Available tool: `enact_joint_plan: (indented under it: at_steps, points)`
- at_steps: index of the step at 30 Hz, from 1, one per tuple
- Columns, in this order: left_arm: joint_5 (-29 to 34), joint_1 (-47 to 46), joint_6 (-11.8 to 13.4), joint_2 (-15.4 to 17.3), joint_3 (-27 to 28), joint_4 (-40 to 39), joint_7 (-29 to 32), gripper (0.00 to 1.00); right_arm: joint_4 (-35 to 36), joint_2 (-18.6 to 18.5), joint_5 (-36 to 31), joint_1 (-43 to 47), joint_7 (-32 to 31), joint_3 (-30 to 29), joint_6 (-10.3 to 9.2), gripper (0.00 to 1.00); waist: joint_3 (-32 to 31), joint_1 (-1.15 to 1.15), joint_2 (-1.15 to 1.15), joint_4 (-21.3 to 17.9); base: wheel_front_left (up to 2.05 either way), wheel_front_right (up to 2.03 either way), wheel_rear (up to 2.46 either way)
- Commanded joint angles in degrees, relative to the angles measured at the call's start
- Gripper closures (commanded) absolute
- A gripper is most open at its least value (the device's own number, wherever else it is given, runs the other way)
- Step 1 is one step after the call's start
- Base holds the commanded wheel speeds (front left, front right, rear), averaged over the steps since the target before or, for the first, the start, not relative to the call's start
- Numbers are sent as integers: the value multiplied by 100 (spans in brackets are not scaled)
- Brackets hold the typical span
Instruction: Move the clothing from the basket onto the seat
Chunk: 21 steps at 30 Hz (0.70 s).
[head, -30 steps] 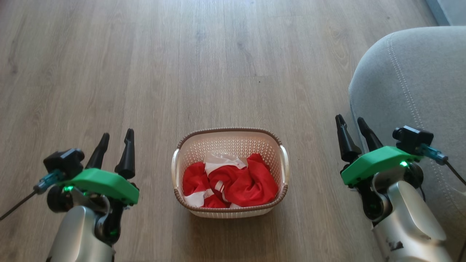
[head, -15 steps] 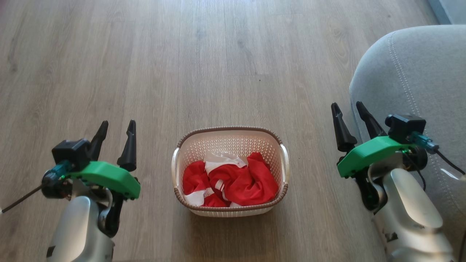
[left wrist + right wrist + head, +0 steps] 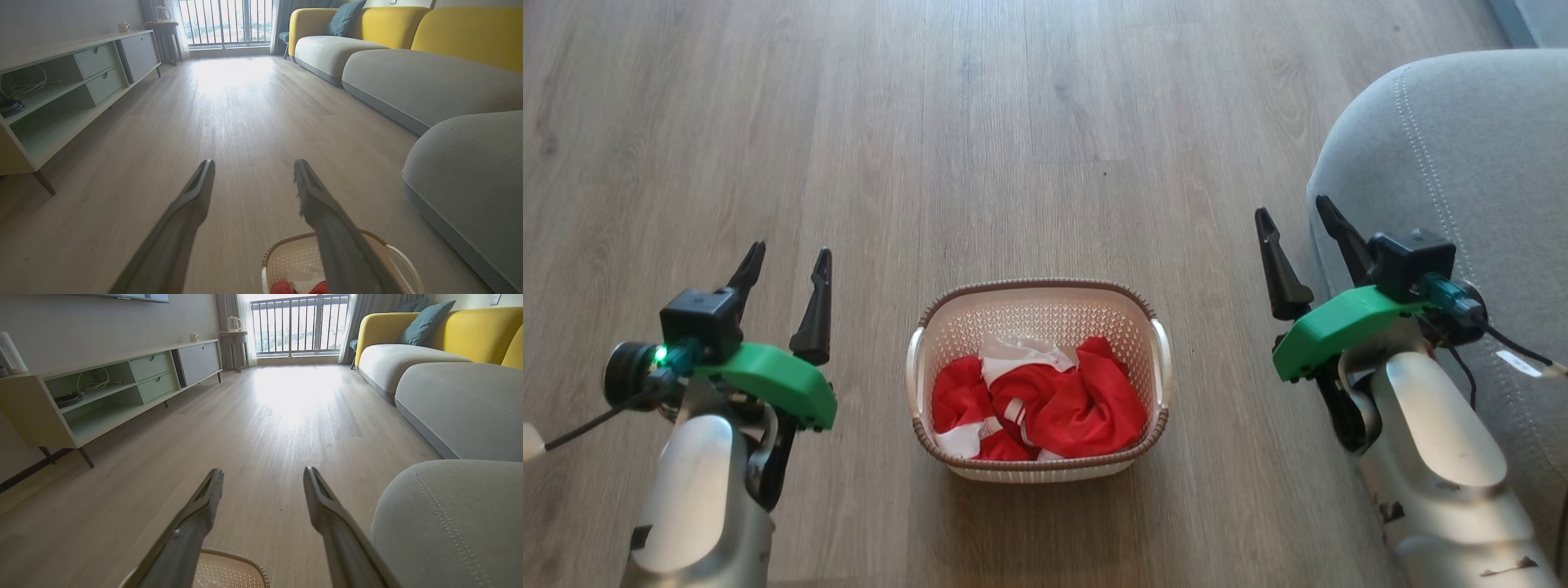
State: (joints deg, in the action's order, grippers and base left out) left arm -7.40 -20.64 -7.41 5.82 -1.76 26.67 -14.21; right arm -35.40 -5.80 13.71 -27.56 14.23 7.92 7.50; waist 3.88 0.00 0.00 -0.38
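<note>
The cream basket (image 3: 1160, 371) with a brown rim stands on the wood floor between my arms. Crumpled red and white clothing (image 3: 1045, 404) lies inside it. The grey seat (image 3: 1462, 163) with pale stitching fills the right side. My left gripper (image 3: 788, 257) hangs open to the left of the basket, nothing between its fingers. My right gripper (image 3: 1294, 216) is open too, right of the basket, beside the seat's rounded edge. In the left wrist view the basket (image 3: 282, 255) shows low, with the seat (image 3: 470, 171) at right. The right wrist view has the basket rim (image 3: 237, 555) at the bottom and the seat (image 3: 449, 522) close by.
A pale low cabinet (image 3: 102, 392) with shelves and drawers runs along the left wall. More grey and yellow sofa sections (image 3: 449, 392) line the right side. Bare wood floor (image 3: 1013, 147) stretches ahead to a balcony window (image 3: 229, 20).
Both grippers have risen and moved forward, away from me, still open. The basket and the clothing have stayed put.
</note>
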Motion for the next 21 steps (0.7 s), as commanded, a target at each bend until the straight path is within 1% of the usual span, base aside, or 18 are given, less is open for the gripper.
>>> enact_joint_plan:
  at_steps: [1, 15, 21]
  points:
    - [85, -336, -8, 188, 155, -159, -79, 0, 158, -17, -103, -285, 77, 119, -1, 0, 13, 0, 0, 0, 0, 0, 0]
    - [58, -336, -8, 175, 228, -122, -79, 0, 247, 20, -213, -295, 77, -41, -1, 0, 108, 0, 0, 2, 0, 0, 0]
    - [-41, -342, -8, 144, 241, -64, -79, 0, 441, 68, -354, -358, 77, -165, -1, 0, 310, 0, 0, -41, 0, 0, 0]
